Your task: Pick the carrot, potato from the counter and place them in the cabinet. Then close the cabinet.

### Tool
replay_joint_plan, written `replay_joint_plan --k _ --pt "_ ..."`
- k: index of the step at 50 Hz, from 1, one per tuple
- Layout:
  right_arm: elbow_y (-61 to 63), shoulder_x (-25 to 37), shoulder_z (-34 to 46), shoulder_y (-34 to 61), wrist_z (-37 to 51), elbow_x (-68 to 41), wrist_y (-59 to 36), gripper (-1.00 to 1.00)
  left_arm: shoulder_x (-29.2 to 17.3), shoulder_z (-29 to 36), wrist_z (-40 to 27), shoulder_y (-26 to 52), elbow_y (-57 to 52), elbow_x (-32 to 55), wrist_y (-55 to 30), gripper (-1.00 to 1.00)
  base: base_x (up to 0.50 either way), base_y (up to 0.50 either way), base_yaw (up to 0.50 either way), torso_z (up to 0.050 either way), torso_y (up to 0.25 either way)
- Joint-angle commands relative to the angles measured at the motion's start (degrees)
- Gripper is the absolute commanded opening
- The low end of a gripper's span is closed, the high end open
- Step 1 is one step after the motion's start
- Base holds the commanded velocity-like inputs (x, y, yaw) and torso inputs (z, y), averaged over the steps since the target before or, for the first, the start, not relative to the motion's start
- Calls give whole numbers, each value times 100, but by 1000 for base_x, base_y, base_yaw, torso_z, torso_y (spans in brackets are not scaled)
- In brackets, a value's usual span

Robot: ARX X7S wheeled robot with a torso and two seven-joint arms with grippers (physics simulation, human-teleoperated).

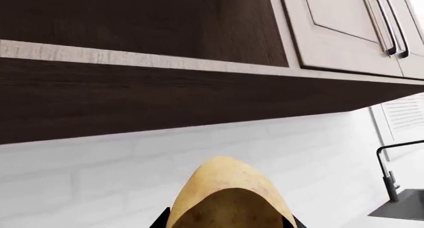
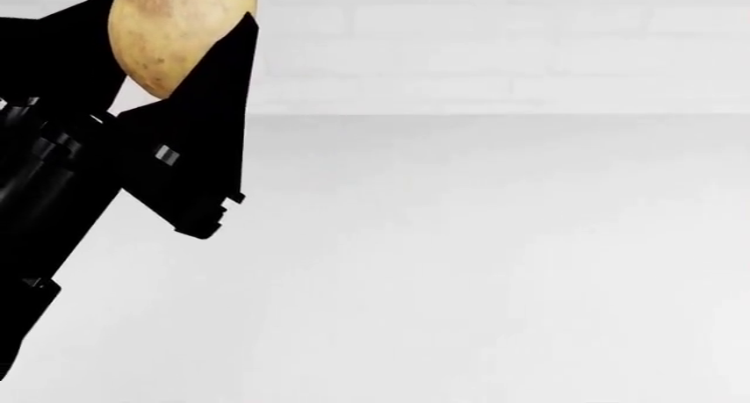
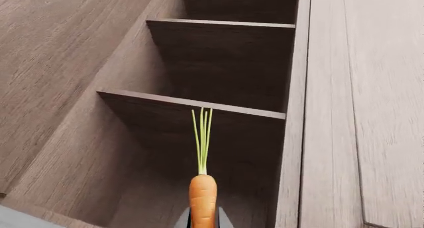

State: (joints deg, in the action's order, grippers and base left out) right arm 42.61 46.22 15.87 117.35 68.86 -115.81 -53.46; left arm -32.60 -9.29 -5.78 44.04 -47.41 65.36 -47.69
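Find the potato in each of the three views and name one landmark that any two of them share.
Left wrist view: potato at bottom centre, held in the left tool.
Head view: same potato at top left, in that tool.
Right wrist view: not in it; only the carrot.
Shared landmark: the white tiled wall behind the potato.

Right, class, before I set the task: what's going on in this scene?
A two-armed robot has both vegetables lifted. Its left hand grips the potato above the white counter, just below the open cabinet. Its right hand holds the carrot, greens toward the bare shelves. Nothing is stored yet.
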Motion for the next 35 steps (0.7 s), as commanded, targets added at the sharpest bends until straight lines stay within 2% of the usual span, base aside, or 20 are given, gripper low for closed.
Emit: replay_joint_plan --k 1,3,9,16,21,26,35 --pt "-948 -1034 692 -670 -1648 2196 24 -100 14 1 68 -120 26 11 105 -100 0 0 0 0 0" --pt "-1503 -1298 938 -523 -2148 3696 127 -100 12 -5 87 -147 26 11 122 -100 0 0 0 0 0" --pt "-2570 -1612 1218 44 -2653 4112 38 -100 -1 -8 158 -217 31 -13 171 -100 0 0 0 0 0" --pt "-3348 -2000 1782 -290 -3384 5204 700 -100 -16 -7 192 -242 43 -15 204 -100 0 0 0 0 0" --pt "-3355 -2054 1786 -333 -3416 5328 859 -100 -35 0 205 -248 36 -9 215 -100 0 0 0 0 0" --pt "-3375 -2103 1664 -19 -3303 5064 621 -100 -39 7 225 -255 49 -20 240 -100 0 0 0 0 2" --pt "-4153 -2480 1828 378 -3581 5333 691 -100 -37 52 328 -341 56 -103 305 -100 0 0 0 0 0"
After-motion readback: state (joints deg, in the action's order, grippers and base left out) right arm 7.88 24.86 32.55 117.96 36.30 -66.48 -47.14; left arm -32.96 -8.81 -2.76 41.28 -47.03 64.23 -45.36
